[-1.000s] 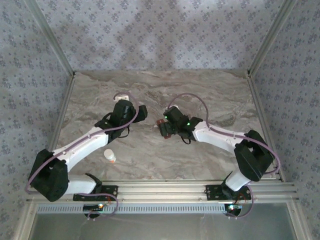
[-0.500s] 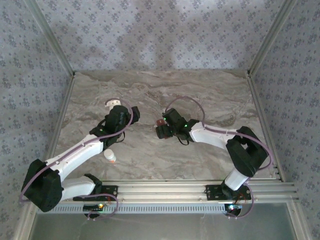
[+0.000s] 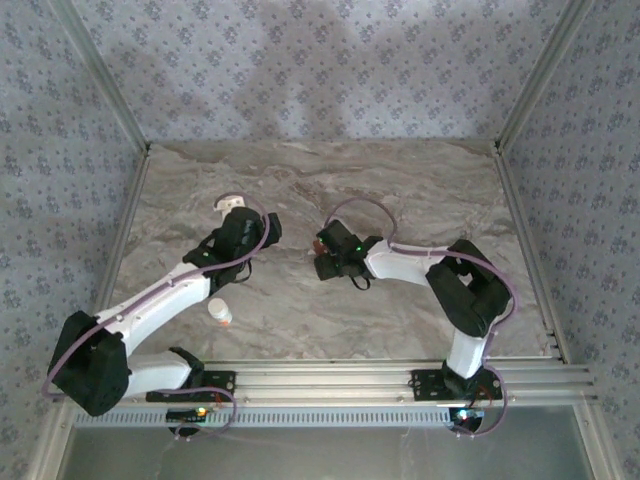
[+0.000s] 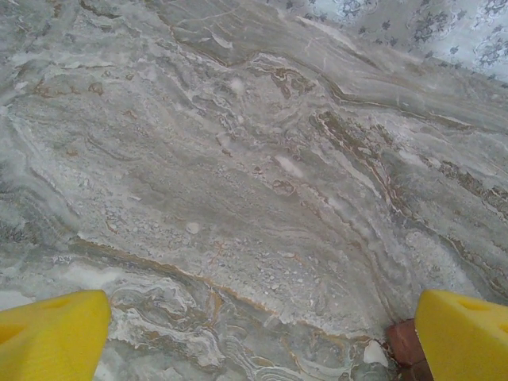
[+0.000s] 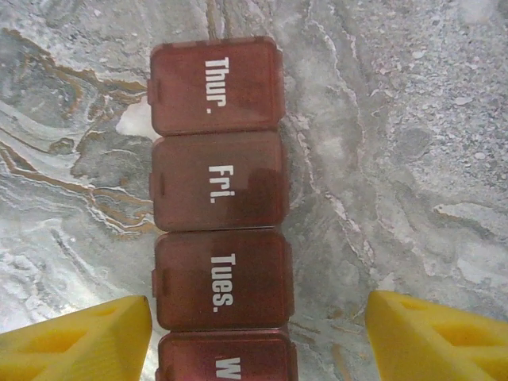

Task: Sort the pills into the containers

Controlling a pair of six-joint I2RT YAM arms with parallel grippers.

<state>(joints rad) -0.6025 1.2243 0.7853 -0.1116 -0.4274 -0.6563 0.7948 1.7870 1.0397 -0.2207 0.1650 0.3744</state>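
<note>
Right wrist view looks straight down on the containers (image 5: 218, 214), a dark red-brown strip lying flat on the marble table (image 5: 413, 159). The lids are shut and carry white words: "Thur.", "Fri.", "Tues.", and a last one cut by the lower edge, where I read only a "W". The right hand (image 5: 260, 305) is spread, with one yellow finger on each side of the strip at the "Tues." lid. The finger on the left side of this view is just beside the strip, and I cannot tell if it touches. The other finger stands apart from it, so nothing is pinched.

From the top camera, the strip sits near the middle of the table, under the right hand. A small white bottle (image 3: 220, 313) with an orange-red band lies near the near edge, on the left side, beside the left arm.

The left hand (image 4: 262, 325) is spread wide over bare marble, holding nothing. A small red-brown thing (image 4: 405, 341) lies on the table, well away from its fingers; what it is, I cannot tell.
</note>
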